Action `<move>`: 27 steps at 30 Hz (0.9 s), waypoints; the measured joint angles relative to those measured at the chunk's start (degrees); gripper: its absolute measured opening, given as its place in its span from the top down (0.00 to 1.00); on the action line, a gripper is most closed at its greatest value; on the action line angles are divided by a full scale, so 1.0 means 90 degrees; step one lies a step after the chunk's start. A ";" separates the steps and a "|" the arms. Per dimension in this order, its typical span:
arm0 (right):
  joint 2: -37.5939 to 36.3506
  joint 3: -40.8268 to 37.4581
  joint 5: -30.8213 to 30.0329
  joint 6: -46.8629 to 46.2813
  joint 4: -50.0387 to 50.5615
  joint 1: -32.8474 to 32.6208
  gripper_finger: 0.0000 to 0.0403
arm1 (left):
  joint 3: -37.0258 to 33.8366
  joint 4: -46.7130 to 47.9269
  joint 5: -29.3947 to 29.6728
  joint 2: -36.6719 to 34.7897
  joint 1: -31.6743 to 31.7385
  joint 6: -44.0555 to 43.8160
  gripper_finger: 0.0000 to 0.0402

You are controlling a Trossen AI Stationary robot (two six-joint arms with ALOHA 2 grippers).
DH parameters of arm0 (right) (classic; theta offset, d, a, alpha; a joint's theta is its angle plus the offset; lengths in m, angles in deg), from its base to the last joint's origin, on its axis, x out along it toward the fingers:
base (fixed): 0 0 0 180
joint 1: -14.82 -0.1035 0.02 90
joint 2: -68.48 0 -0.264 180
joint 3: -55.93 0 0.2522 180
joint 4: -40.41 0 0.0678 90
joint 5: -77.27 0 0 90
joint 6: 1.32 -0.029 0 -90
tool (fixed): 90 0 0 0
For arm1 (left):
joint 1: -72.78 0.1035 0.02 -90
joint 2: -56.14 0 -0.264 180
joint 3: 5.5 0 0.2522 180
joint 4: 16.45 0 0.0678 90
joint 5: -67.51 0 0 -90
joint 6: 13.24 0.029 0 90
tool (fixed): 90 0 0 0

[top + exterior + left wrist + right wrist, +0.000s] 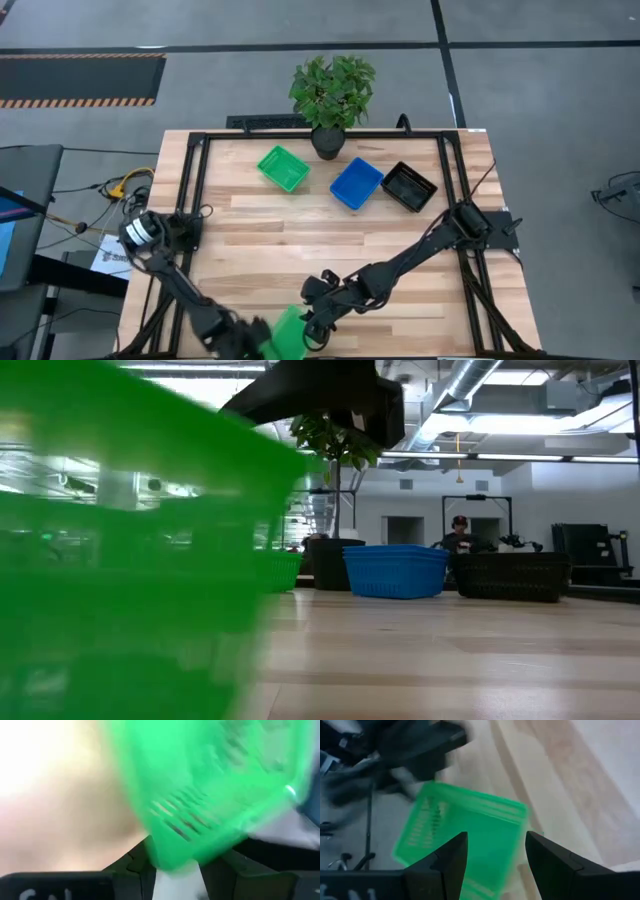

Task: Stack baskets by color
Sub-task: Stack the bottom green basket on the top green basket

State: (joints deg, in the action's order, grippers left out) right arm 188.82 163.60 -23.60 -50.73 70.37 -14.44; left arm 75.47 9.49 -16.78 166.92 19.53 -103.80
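1. The left gripper (262,338) sits at the near edge of the table (300,230), left of centre. In its wrist view its two dark fingers (132,862) stand on either side of a corner of a green basket (210,795), with that corner down between them. Whether they press on the plastic cannot be told through the blur.
2. The right gripper (318,322) is just beside that same basket on its other side. Its fingers (451,857) are spread wide and hold nothing; the basket shows through the gap between them.
3. This green basket (288,330) lies at the near table edge between the two grippers and looks tilted. In the low view it fills the left side as a green blur (130,550).
4. The left arm reaches in from the table's left side and the right arm stretches across from the right side.
5. At the far side of the table stand a second green basket (283,167), a blue basket (357,183) and a black basket (408,187) in a loose row, apart from one another.
6. A potted plant (331,95) stands at the far edge, between the far green basket and the blue one.
7. In the low view a person (458,535) shows in the room behind the table.
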 joint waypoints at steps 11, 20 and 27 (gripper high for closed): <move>-0.0594 -0.0006 -0.0044 -0.0029 0.1418 -0.0029 0.45 | -0.0002 0.0653 0.0237 0.0000 0.1427 0.0844 0.71; -0.1506 0.0001 -0.0667 -0.3559 0.4811 -0.0271 0.45 | -0.0002 -0.0034 0.0442 -0.0005 0.1816 0.0817 0.71; -0.1016 0.0001 -0.0620 -0.6236 0.4962 -0.1323 0.45 | -0.0002 -0.0504 0.0572 -0.0007 0.1809 0.0761 0.71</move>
State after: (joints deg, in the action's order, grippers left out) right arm 179.67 163.60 -29.18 -106.85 115.03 -26.35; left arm 75.46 4.96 -11.64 166.85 35.81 -96.95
